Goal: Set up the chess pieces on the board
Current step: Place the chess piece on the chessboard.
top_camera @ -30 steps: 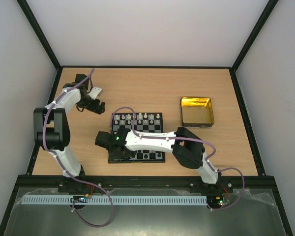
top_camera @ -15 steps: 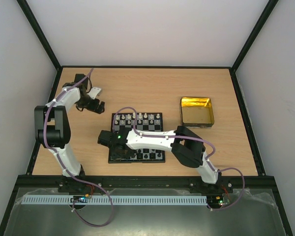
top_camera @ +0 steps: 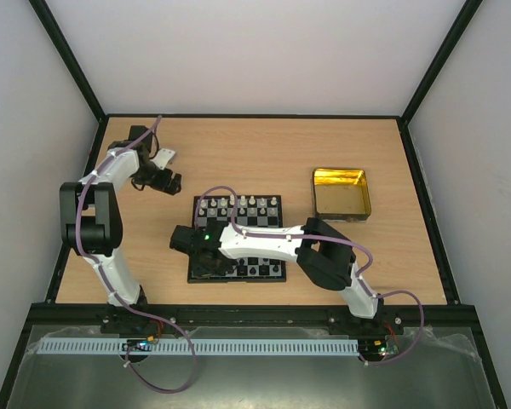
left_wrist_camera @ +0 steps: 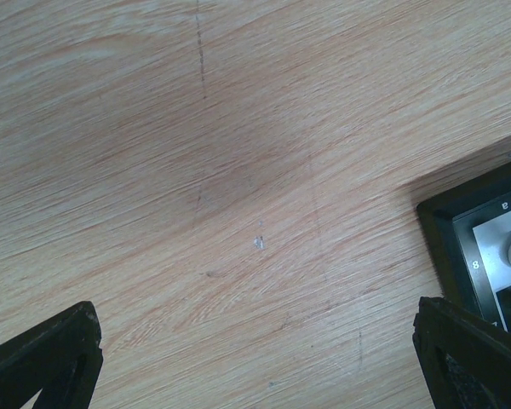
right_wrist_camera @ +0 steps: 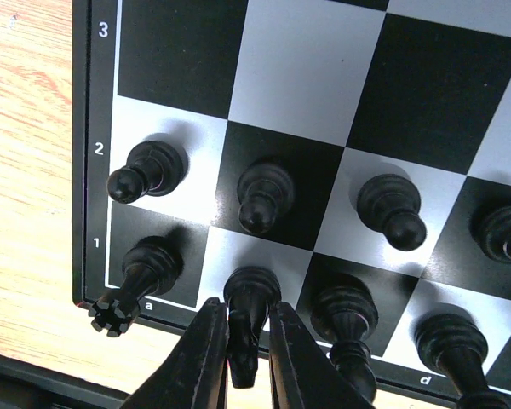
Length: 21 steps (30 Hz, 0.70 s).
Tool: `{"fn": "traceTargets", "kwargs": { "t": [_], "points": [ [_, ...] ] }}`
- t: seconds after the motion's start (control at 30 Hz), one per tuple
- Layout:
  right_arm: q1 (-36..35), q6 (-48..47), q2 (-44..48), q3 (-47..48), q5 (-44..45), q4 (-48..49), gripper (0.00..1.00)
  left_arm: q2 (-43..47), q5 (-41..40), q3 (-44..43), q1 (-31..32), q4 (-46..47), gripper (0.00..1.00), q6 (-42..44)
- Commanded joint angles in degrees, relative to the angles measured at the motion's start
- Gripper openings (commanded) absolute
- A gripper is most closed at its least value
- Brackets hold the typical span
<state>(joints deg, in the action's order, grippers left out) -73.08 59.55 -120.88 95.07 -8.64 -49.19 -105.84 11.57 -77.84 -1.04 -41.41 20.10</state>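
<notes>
The black piece (right_wrist_camera: 249, 300) you are setting stands on the second square of the near row of the board (right_wrist_camera: 298, 77). The corner rook (right_wrist_camera: 145, 268) is just beside it on one side, a taller piece (right_wrist_camera: 345, 319) on the other, and a pawn (right_wrist_camera: 260, 196) sits on the square beyond. The right claw (right_wrist_camera: 249, 358) straddles it from above, its fingers (right_wrist_camera: 203, 362) close on either flank. I cannot tell whether they pinch it or have just let go.

To finish this well, part the fingers evenly and only a little, since the neighbours leave scant room. Then rise straight up so that neither finger drags the piece off its square or clips the rook. Check that it stands centred before you leave.

The white pieces (top_camera: 238, 204) line the far row. Your left claw (left_wrist_camera: 260, 349) hangs over bare table (left_wrist_camera: 238, 128) by the board's far corner, spread wide and holding nothing. The gold tray (top_camera: 341, 194) sits well apart to the right.
</notes>
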Motion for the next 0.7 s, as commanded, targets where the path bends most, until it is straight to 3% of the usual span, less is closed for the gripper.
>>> {"fn": "traceTargets", "kwargs": {
  "t": [0.0, 0.67],
  "points": [
    [0.31, -0.32, 0.46, -0.28, 0.25, -0.12, 0.14, -1.04, 0.30, -1.09, -0.30, -1.04, 0.99, 0.11],
    [0.13, 0.31, 1.26, -0.23, 1.47, -0.12, 0.20, -0.69, 0.56, -0.90, -0.28, -1.22, 0.99, 0.12]
  ]
}}
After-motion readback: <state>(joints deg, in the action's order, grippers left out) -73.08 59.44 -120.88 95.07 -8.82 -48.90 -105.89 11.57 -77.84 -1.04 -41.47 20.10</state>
